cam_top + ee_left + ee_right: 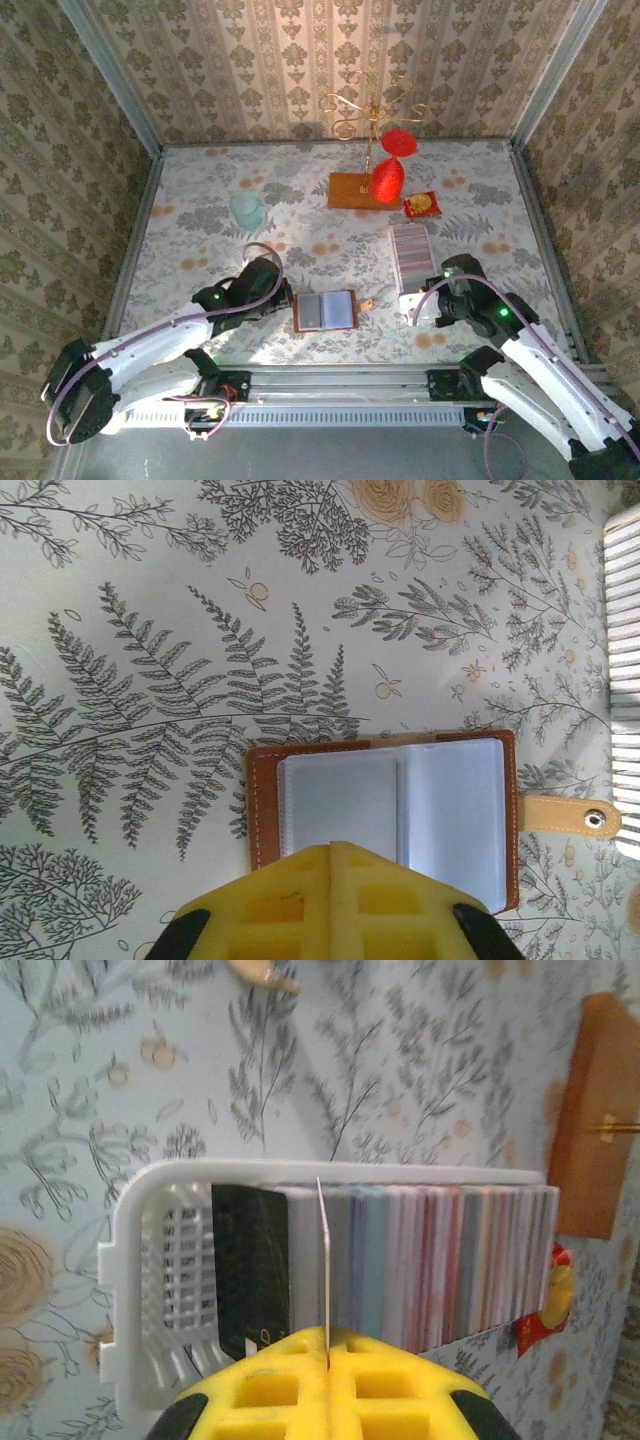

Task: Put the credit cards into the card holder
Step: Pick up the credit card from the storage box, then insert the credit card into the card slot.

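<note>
The orange-brown card holder (323,311) lies open on the table with its grey pockets facing up (390,810). My left gripper (331,852) is shut with nothing in it, its yellow fingertips over the near edge of the holder's left page. The credit cards (430,1260) stand edge-on in a long row inside a white tray (130,1260). My right gripper (328,1345) is shut on one thin pale card (322,1250), which stands upright above the row near the tray's left end, beside a black card (250,1260). In the top view the right gripper (415,300) sits at the tray's near end.
The white tray (410,250) stands right of the holder; its edge (625,680) shows in the left wrist view. A wooden stand base (358,190) with red ornaments, a red-and-yellow packet (421,205) and a teal cup (247,210) stand farther back. Patterned walls enclose the table.
</note>
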`<state>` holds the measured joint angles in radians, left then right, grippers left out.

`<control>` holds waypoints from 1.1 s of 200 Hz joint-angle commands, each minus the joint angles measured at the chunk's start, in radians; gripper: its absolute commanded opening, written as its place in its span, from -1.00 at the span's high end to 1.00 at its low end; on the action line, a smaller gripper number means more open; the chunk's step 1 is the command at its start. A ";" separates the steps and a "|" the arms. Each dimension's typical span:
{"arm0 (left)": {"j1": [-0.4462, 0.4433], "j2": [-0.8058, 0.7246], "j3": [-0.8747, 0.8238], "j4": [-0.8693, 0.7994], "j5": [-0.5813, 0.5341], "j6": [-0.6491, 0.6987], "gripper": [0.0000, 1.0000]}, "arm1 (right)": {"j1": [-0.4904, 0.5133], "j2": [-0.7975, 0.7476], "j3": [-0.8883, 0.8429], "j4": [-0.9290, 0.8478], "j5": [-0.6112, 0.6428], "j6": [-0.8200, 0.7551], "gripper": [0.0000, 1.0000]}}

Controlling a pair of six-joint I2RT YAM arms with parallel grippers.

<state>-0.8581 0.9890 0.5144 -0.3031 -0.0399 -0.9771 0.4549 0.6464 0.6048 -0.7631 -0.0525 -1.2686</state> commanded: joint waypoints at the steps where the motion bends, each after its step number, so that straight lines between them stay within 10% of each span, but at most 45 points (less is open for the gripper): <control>1: -0.007 0.001 0.034 -0.060 -0.035 -0.020 0.95 | 0.002 -0.032 0.089 -0.107 -0.136 0.136 1.00; 70: -0.007 0.007 0.086 -0.174 -0.093 -0.094 0.30 | 0.010 -0.055 0.150 0.257 -0.258 1.288 1.00; 131: -0.026 0.065 0.126 -0.220 -0.091 -0.141 -0.22 | 0.013 0.023 0.040 0.430 -0.390 2.009 1.00; 220: -0.073 0.220 0.103 -0.127 -0.004 -0.081 -0.34 | 0.177 0.194 -0.138 0.651 -0.215 2.227 1.00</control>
<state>-0.9192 1.1893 0.6174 -0.4618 -0.0746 -1.0771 0.5846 0.7937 0.4675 -0.2180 -0.3435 0.8810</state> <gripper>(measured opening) 0.676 0.039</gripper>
